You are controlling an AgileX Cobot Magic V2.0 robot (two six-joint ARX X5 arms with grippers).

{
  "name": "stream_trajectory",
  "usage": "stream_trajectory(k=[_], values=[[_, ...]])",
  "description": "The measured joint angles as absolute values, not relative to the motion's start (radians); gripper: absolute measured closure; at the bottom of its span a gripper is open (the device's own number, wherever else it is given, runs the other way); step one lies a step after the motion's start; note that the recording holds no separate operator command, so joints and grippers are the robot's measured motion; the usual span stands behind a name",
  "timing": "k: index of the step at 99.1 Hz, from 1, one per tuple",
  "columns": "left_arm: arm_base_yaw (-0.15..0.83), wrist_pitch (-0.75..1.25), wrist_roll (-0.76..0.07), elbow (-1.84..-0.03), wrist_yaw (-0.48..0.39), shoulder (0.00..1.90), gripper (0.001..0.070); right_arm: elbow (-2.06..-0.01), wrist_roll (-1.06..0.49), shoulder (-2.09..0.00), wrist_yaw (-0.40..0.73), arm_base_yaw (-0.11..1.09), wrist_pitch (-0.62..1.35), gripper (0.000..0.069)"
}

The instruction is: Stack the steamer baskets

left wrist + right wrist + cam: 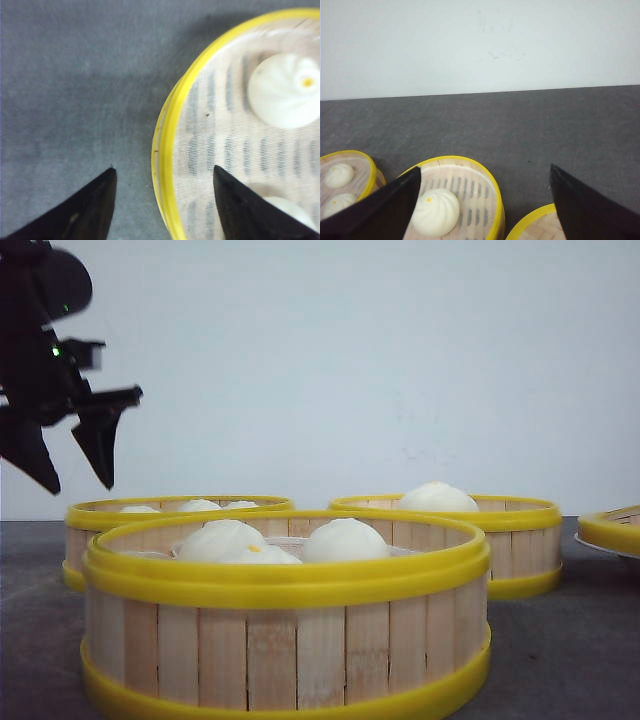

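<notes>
Front view sits low at table level, close behind the nearest steamer basket (286, 615), facing the wall; left wrist looks straight down, close over one basket rim (167, 150); right wrist looks forward from higher, sharing the rear baskets.

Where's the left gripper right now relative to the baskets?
In the front view the left gripper hangs open above the back-left steamer basket; its wrist view shows the fingers straddling that basket's yellow rim.
</notes>
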State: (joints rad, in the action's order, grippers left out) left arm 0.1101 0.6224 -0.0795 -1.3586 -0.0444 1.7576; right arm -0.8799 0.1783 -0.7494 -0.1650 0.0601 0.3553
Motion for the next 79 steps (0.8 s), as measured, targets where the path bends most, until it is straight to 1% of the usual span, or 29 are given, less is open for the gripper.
stream_trajectory(k=[14, 21, 41, 45, 51, 56, 65, 79], values=[[0.11, 0.635, -0.072, -1.367, -0.043, 1.802, 0.0358, -0.88, 0.171, -0.759, -0.165, 0.06, 0.363, 0.0181], [0.11, 0.637, -0.071, -1.367, -0.043, 1.814, 0.0379, -0.88, 0.167, -0.765, -0.165, 0.06, 0.368, 0.0181], [0.119, 0.636, -0.071, -1.368, -0.041, 1.842, 0.0497, -0.88, 0.16, -0.774, -0.165, 0.06, 0.378, 0.0181], [0.122, 0.636, -0.072, -1.368, -0.042, 1.846, 0.054, -0.88, 0.16, -0.775, -0.165, 0.06, 0.378, 0.0181], [0.126, 0.637, -0.073, -1.368, -0.042, 1.849, 0.0622, -0.88, 0.16, -0.776, -0.165, 0.06, 0.378, 0.0181], [0.13, 0.638, -0.08, -1.368, -0.036, 1.85, 0.0657, -0.88, 0.16, -0.776, -0.165, 0.06, 0.378, 0.0181], [0.133, 0.635, -0.091, -1.37, -0.032, 1.852, 0.0674, -0.88, 0.16, -0.777, -0.165, 0.06, 0.378, 0.0181], [0.138, 0.633, -0.098, -1.372, -0.015, 1.853, 0.0679, -0.88, 0.16, -0.777, -0.165, 0.06, 0.378, 0.0181]])
